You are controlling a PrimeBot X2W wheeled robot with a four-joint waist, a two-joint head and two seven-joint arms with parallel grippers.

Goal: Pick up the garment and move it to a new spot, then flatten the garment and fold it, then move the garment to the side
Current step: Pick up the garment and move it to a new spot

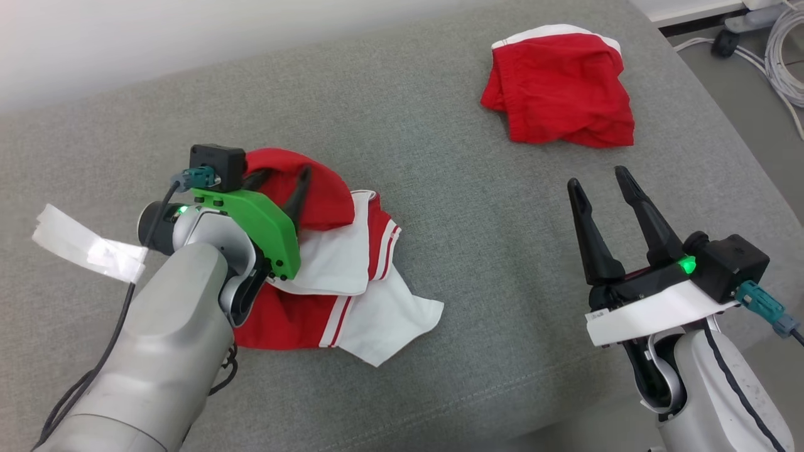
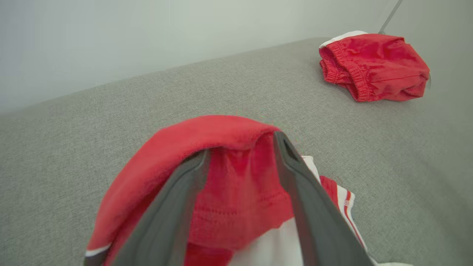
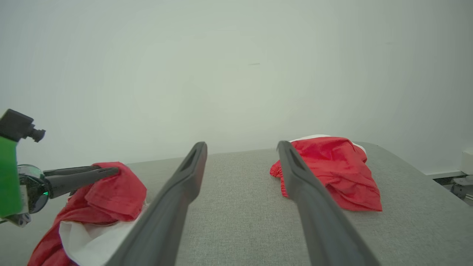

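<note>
In the head view the left gripper (image 1: 287,172) hangs spread over the crumpled shirt (image 1: 352,270) beneath it, and the right gripper (image 1: 598,177) is open, empty and well apart. In the left wrist view, cloth bunches between its fingers (image 2: 173,214), so I'd pinch deep before lifting. In the right wrist view, shorts (image 3: 332,173) lie ahead and are best avoided.

Lab-like room: grey padded bench (image 1: 440,113), coiled cables (image 1: 786,59).

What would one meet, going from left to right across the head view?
White tape strip on the cable → crumpled red and white garment → bunched red cloth garment with white band → coil of white cables. Left gripper and right gripper omitted: each overlaps a garment's span.
</note>
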